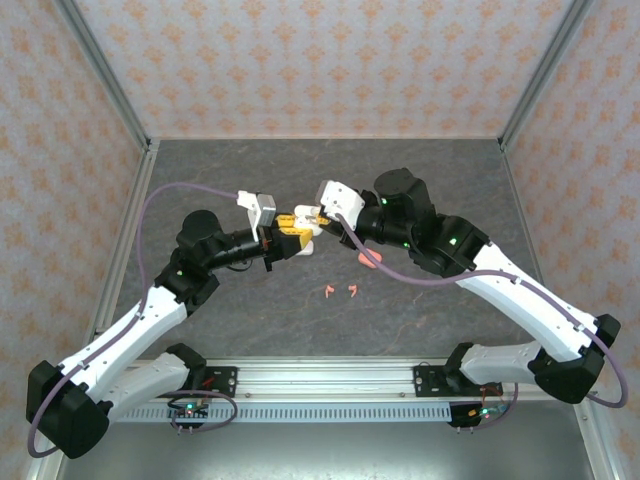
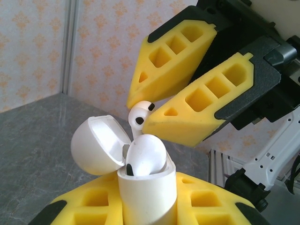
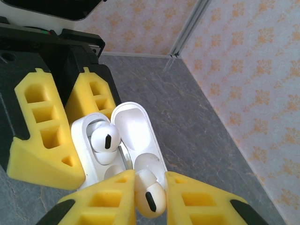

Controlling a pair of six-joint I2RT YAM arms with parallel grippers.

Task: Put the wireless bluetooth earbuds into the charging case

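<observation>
My left gripper (image 2: 147, 208) is shut on a white charging case (image 2: 149, 194), held upright with its lid (image 2: 93, 145) swung open. One white earbud (image 2: 146, 153) sits in the case. Just above it, my right gripper (image 2: 139, 114) is shut on a second white earbud (image 2: 140, 112). In the right wrist view the right gripper (image 3: 150, 187) pinches that earbud (image 3: 151, 197) over the open lid (image 3: 133, 129), beside the seated earbud (image 3: 105, 138). In the top view the left gripper (image 1: 288, 238) and right gripper (image 1: 318, 215) meet above the table's middle. Two salmon-pink earbuds (image 1: 340, 291) lie on the table.
A salmon-pink case-like object (image 1: 368, 260) lies under the right arm's purple cable. The grey stone-patterned table (image 1: 250, 320) is walled by patterned panels on three sides. An aluminium rail (image 1: 320, 385) with the arm bases runs along the near edge.
</observation>
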